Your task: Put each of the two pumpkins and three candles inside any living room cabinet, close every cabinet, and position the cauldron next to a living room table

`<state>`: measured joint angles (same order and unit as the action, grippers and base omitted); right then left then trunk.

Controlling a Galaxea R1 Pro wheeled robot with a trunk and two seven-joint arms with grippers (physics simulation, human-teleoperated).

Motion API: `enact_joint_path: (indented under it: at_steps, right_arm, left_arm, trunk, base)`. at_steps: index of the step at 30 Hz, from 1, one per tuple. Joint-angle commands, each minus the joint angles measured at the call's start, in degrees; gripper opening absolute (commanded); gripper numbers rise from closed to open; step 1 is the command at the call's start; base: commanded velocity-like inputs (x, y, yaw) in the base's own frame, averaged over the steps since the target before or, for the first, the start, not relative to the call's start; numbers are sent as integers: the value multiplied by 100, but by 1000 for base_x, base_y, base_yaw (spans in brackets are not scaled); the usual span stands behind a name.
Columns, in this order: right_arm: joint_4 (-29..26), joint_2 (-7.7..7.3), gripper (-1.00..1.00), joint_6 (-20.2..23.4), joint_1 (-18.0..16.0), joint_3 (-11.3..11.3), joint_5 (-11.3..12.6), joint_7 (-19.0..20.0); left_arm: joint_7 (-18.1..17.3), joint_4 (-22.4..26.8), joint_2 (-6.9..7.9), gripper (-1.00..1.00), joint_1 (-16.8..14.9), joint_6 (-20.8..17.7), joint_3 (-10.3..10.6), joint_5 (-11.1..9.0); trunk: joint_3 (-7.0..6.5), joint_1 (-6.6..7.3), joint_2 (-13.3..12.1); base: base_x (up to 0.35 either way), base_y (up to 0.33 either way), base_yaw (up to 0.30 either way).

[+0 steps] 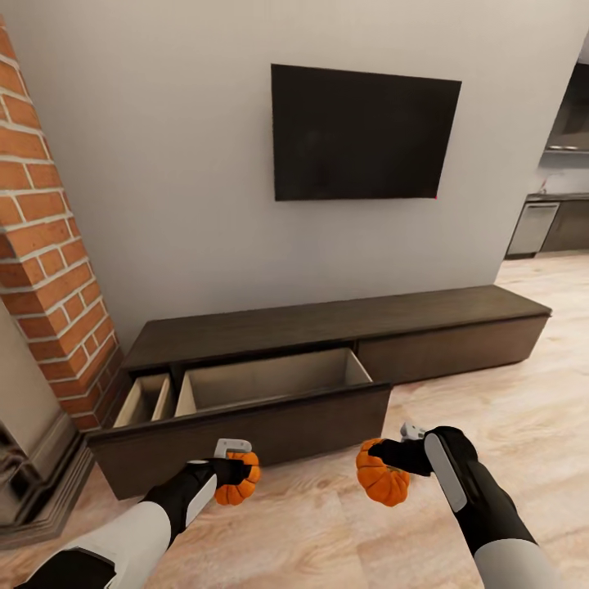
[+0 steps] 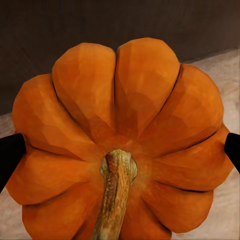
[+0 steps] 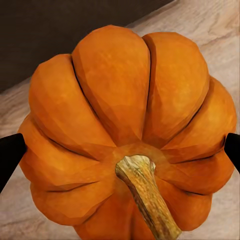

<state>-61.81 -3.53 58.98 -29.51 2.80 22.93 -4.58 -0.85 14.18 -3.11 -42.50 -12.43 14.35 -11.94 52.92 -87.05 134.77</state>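
Both pumpkins (left pumpkin, right pumpkin) sit gripped, left hand, right hand, before open cabinet.

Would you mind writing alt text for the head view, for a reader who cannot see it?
Each gripper, left and right, holds an orange pumpkin (left pumpkin, right pumpkin) above the wood floor, in front of a low dark-brown cabinet whose left drawer is pulled open. A dark TV hangs on the wall above.

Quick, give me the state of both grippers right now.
Left gripper: shut on a pumpkin, in front of the open cabinet drawer.
Right gripper: shut on the other pumpkin.
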Motion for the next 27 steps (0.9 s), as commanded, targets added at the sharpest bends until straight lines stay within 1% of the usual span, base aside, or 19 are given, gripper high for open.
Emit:
enact_joint_path:
  at_steps: [1, 6, 9, 13, 17, 19, 20, 27]
  right_arm:
    - [-7, -2, -100, 17, -2, 2, 81, -42]
    - [-7, 1, -100, -51, -2, -6, 84, -39]
    - [-2, 1, -100, -137, -2, -7, 88, -36]
    - [-4, 1, -100, -160, -2, -13, 89, -35]
    - [-4, 1, -100, -166, -2, -21, 89, -35]
    - [-5, 1, -100, -167, 11, -26, 89, -34]
    - [-6, -1, -100, -169, 76, -38, 89, -34]
    - [-7, 1, -100, -175, 102, -42, 89, -34]
  left_arm:
    - [6, 6, 2, -100, -4, -25, 35, -57]
    - [5, 6, 2, -100, -4, -24, 35, -59]
    - [6, 6, 2, -100, -4, -23, 34, -59]
    - [6, 6, 3, -100, -4, -23, 33, -61]
    - [2, 6, 3, -100, -4, -23, 33, -63]
    - [0, 6, 3, -100, -4, -23, 32, -62]
    - [0, 6, 3, -100, -4, -23, 32, -63]
    - [3, 6, 3, -100, -4, -23, 33, -62]
  trunk:
    - [6, 0, 3]
    - [6, 0, 3]
    - [6, 0, 3]
    - [6, 0, 3]
    - [6, 0, 3]
    - [6, 0, 3]
    - [6, 0, 3]
    - [6, 0, 3]
  base:
    - [136, -195, 292]
    - [97, -148, 292]
    - [90, -33, 292]
    - [174, -10, 292]
    - [64, -2, 253]
    - [20, -1, 100]
    - [4, 0, 20]
    - [22, 0, 6]
